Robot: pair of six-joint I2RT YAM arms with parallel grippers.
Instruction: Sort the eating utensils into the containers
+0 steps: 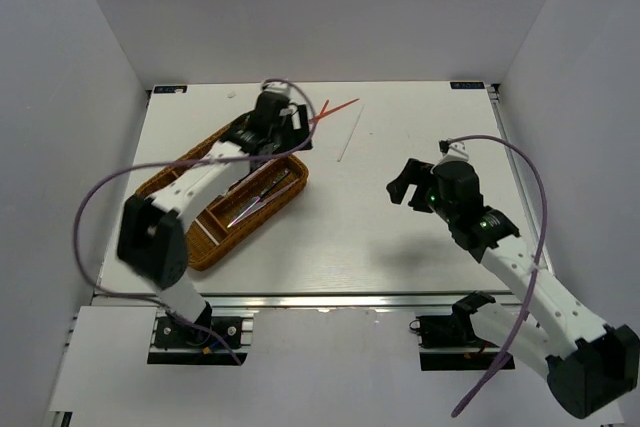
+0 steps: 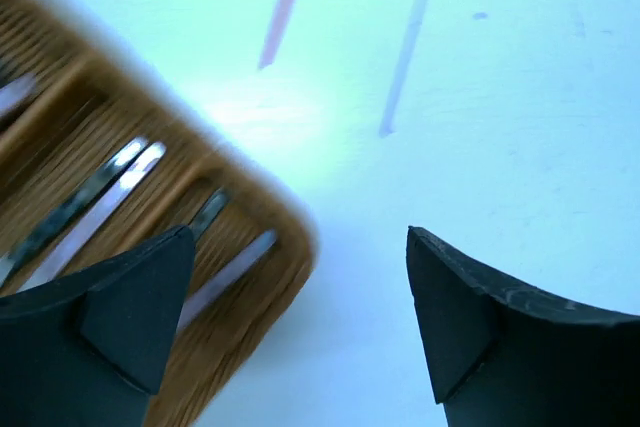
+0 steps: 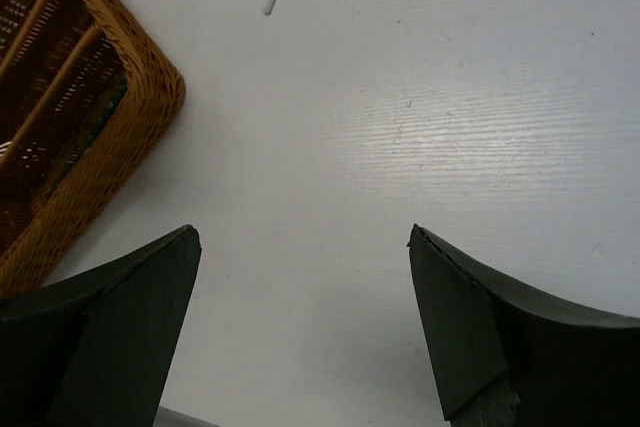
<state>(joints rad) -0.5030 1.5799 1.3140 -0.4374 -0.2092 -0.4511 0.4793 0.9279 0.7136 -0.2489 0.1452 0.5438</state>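
The brown wicker tray (image 1: 200,242) lies at the left of the table, with several silver utensils (image 1: 258,197) in its compartments. My left gripper (image 1: 295,132) is open and empty above the tray's far right corner (image 2: 285,237); utensils (image 2: 110,187) show in the compartments below it. Red chopsticks (image 1: 338,107) and a thin silver-white chopstick (image 1: 350,134) lie on the table beyond the tray; both show in the left wrist view, the red (image 2: 282,7) and the white (image 2: 408,47). My right gripper (image 1: 403,184) is open and empty over bare table, right of the tray (image 3: 150,117).
White walls enclose the table on three sides. The table's near edge has a metal rail (image 1: 330,299). The left arm's cable (image 1: 95,207) loops over the tray's left side.
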